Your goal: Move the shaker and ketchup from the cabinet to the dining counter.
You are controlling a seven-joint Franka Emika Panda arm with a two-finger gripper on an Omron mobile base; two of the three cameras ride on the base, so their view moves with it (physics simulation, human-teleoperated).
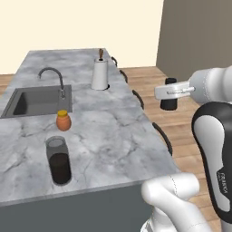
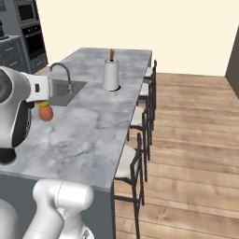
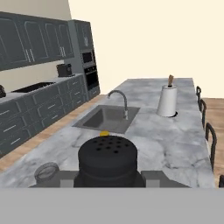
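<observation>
Claw point(image 1: 169, 97) is closed on the shaker point(image 1: 169, 100), held in the air over the near end of the dining surface point(image 1: 113, 131), apparently above its level. On that surface, nearest the shaker, an orange jar and glass; farther, a sink and paper-towel roll point(image 1: 100, 74).

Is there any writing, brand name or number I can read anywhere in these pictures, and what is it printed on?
"FRANKA": small pale lettering running down the dark band of the robot arm, left base view; blurred, so only partly legible.
shaker: no label, just holes in its top.
orange jar, glass, paper towel roll: no writing visible.
</observation>
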